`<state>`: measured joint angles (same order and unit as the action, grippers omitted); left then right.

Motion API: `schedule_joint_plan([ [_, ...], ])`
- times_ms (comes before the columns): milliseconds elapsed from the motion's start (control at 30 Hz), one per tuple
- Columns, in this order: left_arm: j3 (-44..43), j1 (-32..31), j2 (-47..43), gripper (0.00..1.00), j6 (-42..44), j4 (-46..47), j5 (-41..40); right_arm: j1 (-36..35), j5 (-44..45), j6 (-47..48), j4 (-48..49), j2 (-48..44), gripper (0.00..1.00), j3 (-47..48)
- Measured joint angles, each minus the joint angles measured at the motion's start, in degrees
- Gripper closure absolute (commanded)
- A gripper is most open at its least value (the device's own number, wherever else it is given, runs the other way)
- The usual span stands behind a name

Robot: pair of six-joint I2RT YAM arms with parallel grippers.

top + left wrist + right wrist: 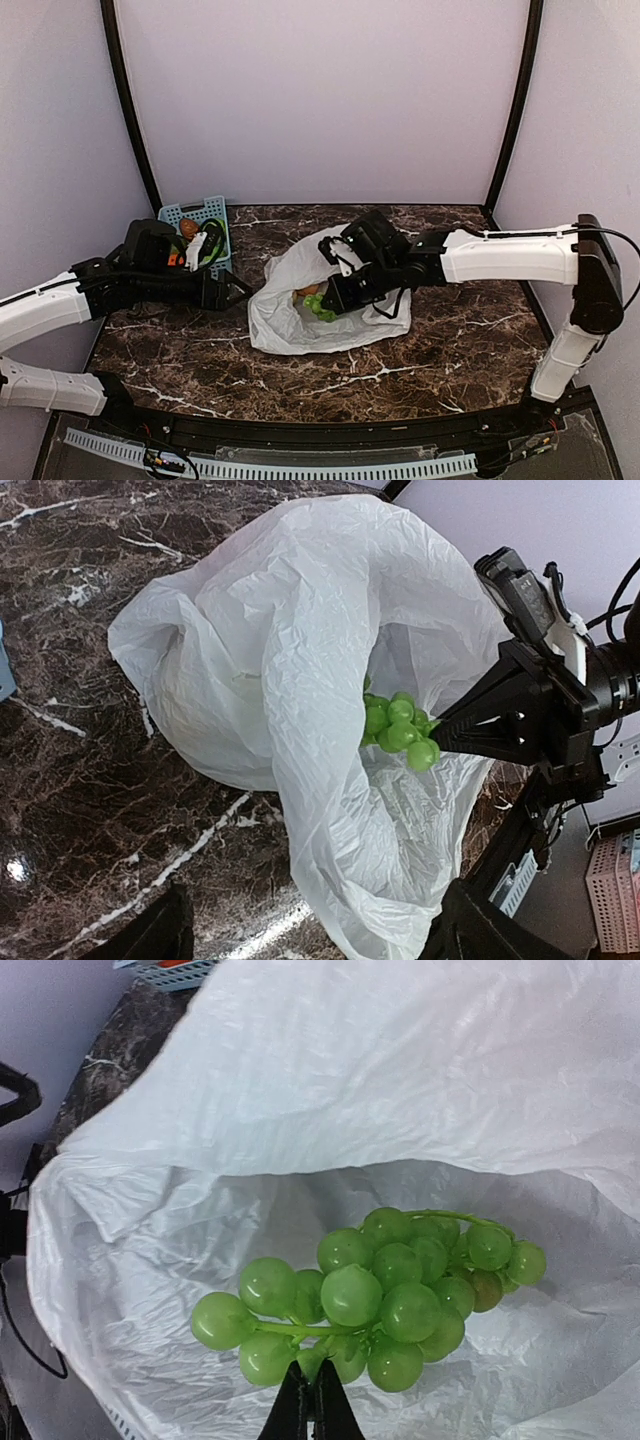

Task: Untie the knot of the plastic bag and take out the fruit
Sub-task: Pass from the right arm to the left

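Note:
The white plastic bag (300,335) lies open in the middle of the table, its mouth facing the front; no knot shows. My right gripper (311,1375) is shut on the stem of a bunch of green grapes (390,1290), one of the fruit, held at the bag's mouth (400,730). A brownish-orange fruit (303,293) shows just inside the bag beside the grapes. My left gripper (315,935) stands open at the bag's left edge. A loose fold of the bag (400,880) reaches down between its fingers, which are not closed on it.
A small blue lattice basket (205,210) with a few things in it stands at the back left, behind my left arm. Dark marble tabletop (450,350) surrounds the bag. My right arm reaches in from the right over the bag.

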<state>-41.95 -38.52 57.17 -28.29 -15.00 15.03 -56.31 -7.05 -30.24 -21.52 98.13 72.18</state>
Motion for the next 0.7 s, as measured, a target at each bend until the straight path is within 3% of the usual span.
schedule_joint_plan([
  [200,-2.19,0.0,-3.89,0.15,4.42,-3.21,-1.84,-0.7,-5.62,2.12,0.09,-5.38,0.98,0.31],
  [367,-2.29,0.0,-7.48,0.15,7.17,-2.27,2.05,-0.7,-9.51,2.34,1.33,-10.45,0.97,0.31],
  [700,-1.95,-0.42,-9.03,0.14,6.82,13.49,17.09,-0.7,-21.42,1.66,9.73,-15.96,0.97,1.27],
])
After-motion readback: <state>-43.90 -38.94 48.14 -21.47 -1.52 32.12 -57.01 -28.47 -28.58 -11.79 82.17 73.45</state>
